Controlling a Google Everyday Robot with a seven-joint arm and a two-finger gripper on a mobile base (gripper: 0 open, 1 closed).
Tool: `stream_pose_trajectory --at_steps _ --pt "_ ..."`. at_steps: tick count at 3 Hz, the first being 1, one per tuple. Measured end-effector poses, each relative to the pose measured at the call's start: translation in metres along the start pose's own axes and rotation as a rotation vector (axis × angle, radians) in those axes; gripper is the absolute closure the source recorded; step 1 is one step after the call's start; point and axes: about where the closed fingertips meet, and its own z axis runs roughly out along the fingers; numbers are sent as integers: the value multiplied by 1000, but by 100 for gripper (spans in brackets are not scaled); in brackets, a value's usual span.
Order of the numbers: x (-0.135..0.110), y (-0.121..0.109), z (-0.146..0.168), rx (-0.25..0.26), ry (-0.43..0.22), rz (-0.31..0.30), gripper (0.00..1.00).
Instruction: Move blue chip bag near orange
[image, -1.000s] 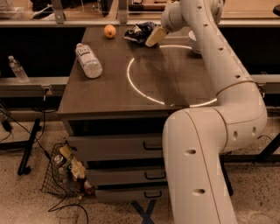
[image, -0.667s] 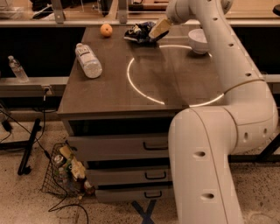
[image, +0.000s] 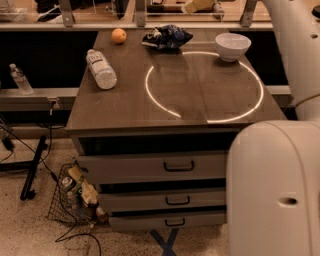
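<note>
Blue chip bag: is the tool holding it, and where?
Nothing looks held. The blue chip bag lies on the table, apart from the orange; the tool is at the top edge, not touching it.

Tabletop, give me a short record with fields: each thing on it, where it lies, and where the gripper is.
surface: dark brown table with a glowing ring on its right part
small round orange: far left corner
crinkly dark blue chip bag: far edge, right of the orange, with a gap between them
white bowl: far right, on the ring
clear plastic water bottle: lying on its side, left part
gripper: at the top edge of the view, beyond the table's far edge, apart from the bag
</note>
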Motion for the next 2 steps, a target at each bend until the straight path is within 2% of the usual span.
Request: stream_pose_trajectory --at_steps 1,2 --pt "-24 -23 -59 82 -121 115 0" --pt "-18 -8 -45 65 -115 118 0"
